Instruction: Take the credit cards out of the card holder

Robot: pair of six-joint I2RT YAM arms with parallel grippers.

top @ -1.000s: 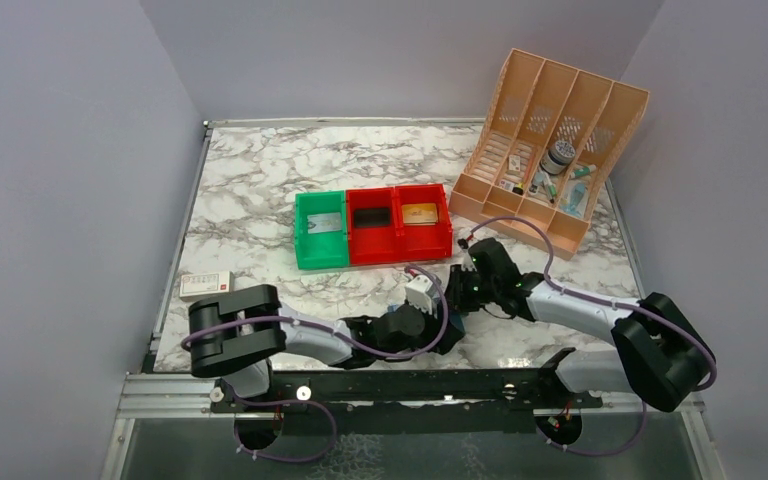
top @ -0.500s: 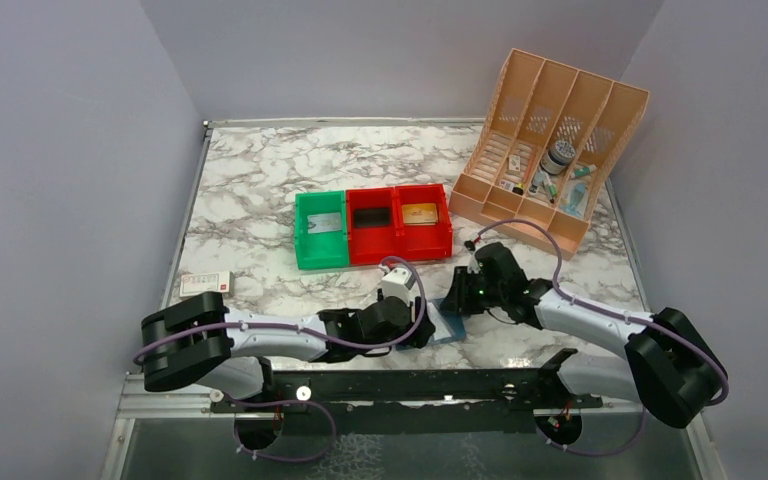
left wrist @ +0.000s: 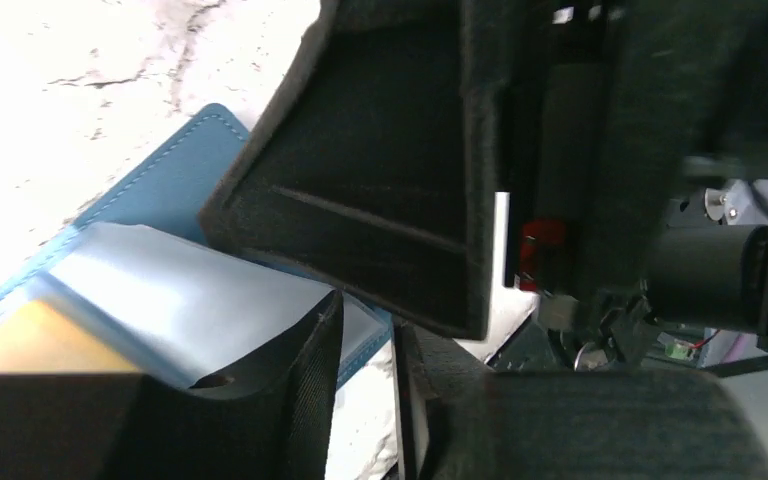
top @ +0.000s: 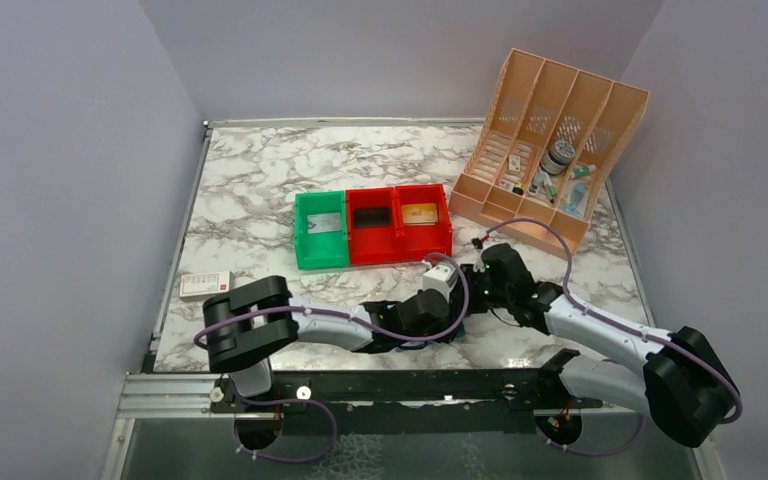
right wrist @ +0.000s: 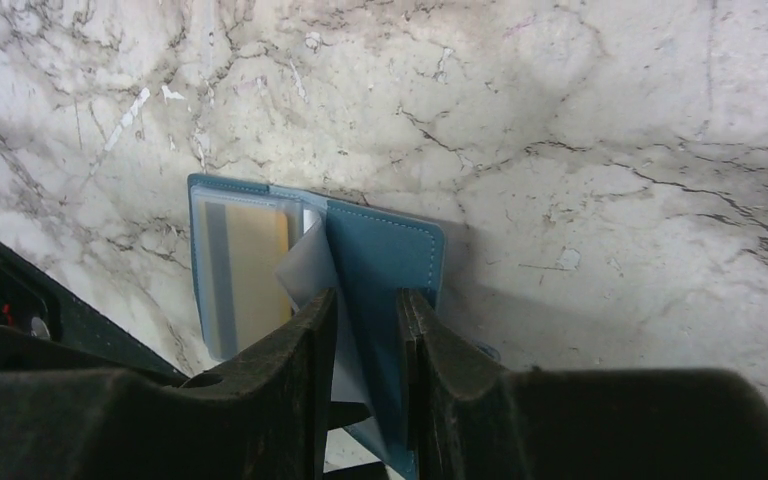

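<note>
The blue card holder point(right wrist: 385, 250) lies open on the marble near the front edge. My right gripper point(right wrist: 368, 300) is part open over its right panel and a clear sleeve point(right wrist: 305, 265). A tan-gold credit card point(right wrist: 255, 270) sits in the left panel's pocket. My left gripper point(left wrist: 368, 320) hovers over the card holder's point(left wrist: 160, 165) corner, its jaws a narrow gap apart with the card holder's blue edge and table showing between them. The card's gold edge point(left wrist: 20, 340) shows under the sleeve point(left wrist: 190, 290). In the top view both grippers meet, the left point(top: 452, 318) and the right point(top: 472, 300), hiding the card holder.
A green bin point(top: 305, 245) holds a pale grey card point(top: 324, 222). Beside it are a red bin point(top: 371, 245) and another red bin point(top: 444, 230) holding a gold card point(top: 420, 213). A white-and-red box point(top: 206, 284) lies at left. A peach file rack point(top: 550, 140) stands back right.
My left arm swung left away from the card holder, then came back right beside the right gripper. The right gripper opened a little at the card holder and shifted slightly right.
</note>
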